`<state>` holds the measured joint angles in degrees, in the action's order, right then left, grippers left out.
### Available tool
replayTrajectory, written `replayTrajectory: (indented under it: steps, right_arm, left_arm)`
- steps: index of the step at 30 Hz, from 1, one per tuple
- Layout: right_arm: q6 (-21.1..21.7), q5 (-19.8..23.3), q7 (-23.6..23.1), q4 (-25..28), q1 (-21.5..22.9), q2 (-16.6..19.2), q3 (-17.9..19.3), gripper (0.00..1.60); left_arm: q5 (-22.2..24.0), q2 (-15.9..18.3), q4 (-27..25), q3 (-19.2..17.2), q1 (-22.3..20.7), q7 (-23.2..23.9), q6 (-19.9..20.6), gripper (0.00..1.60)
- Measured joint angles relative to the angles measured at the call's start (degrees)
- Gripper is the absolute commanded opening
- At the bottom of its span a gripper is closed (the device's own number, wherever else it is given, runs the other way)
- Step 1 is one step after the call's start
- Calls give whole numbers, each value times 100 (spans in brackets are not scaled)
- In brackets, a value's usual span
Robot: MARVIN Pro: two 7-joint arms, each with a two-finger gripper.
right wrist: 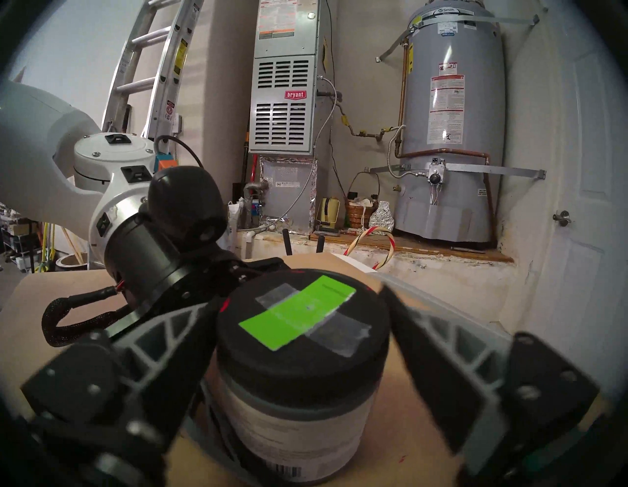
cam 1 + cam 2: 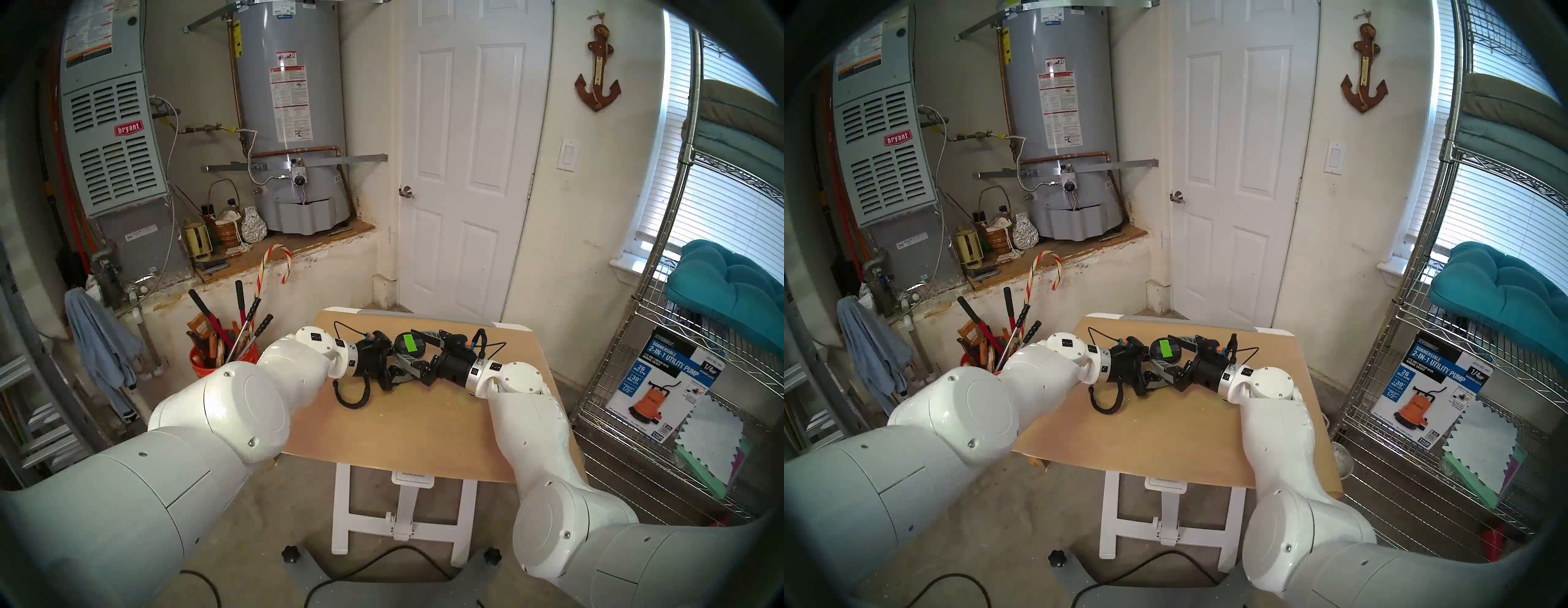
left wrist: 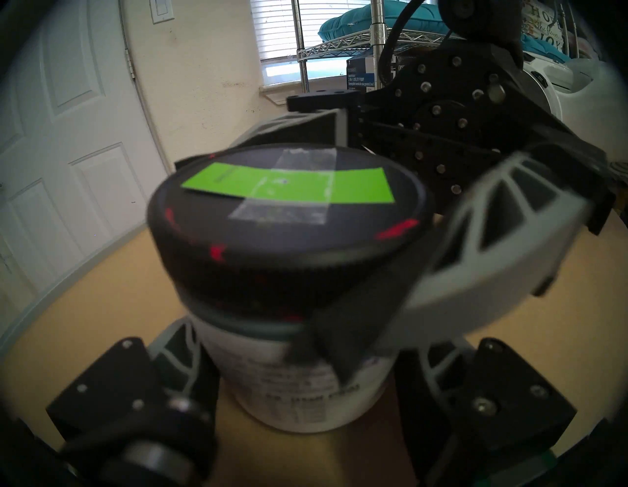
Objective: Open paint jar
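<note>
Between the two arms, at the far middle of the table: both grippers meet around one small jar.
Left gripper (image 3: pixel 299 384): clamped on the white body of the paint jar (image 3: pixel 292 381), one finger on each side of the label, low on the jar.
Right gripper (image 1: pixel 302 343): jaws spread wide, straddling the jar at lid height; in its own wrist view one finger (image 1: pixel 159 336) lies close along the lid's left edge and the other (image 1: pixel 441 353) stands a little off the right edge. Whether either pad presses the lid, I cannot tell.
Lid (image 3: pixel 289 217): black, round, seated on the jar, with a bright green strip (image 3: pixel 289 185) held down by clear tape across the top.
Jar's place: upright on the table (image 2: pixel 407 424), toward its far edge, with a barcode showing low on the label in the right wrist view.
Table: tan top on a white folding stand, bare in front of the grippers apart from a looped black cable (image 2: pixel 352 395) hanging from the left wrist.
Left of the table: orange bucket (image 2: pixel 220 361) full of long-handled tools, on the floor.
Behind: grey water heater (image 2: pixel 288 114), furnace (image 2: pixel 110 140) and white door (image 2: pixel 466 161).
Right side: wire shelf (image 2: pixel 679 339) holding a pump box (image 2: pixel 662 390) and a teal cushion (image 2: pixel 729 288).
</note>
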<state>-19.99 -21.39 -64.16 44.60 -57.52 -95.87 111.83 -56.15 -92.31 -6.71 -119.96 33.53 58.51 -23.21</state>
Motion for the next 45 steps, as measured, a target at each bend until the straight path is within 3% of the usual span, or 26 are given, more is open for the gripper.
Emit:
replayTrajectory:
  steps: [1, 5, 18, 45]
  right_arm:
    - [8, 0, -1, 13, -6, -3, 0, 9]
    - [61, -13, -5, 78, -31, -10, -8, 0]
    - [155, -68, -356, -66, 156, 179, -151, 0]
    - [253, -144, -1068, -1669, 1264, 626, -412, 0]
  left_arm:
    - [0, 1, 1, 0, 0, 0, 2, 0]
    - [7, 3, 5, -1, 0, 6, 5, 0]
    - [31, 33, 59, 4, -26, 128, 6, 0]
    - [111, 144, 98, 0, -23, 369, -70, 0]
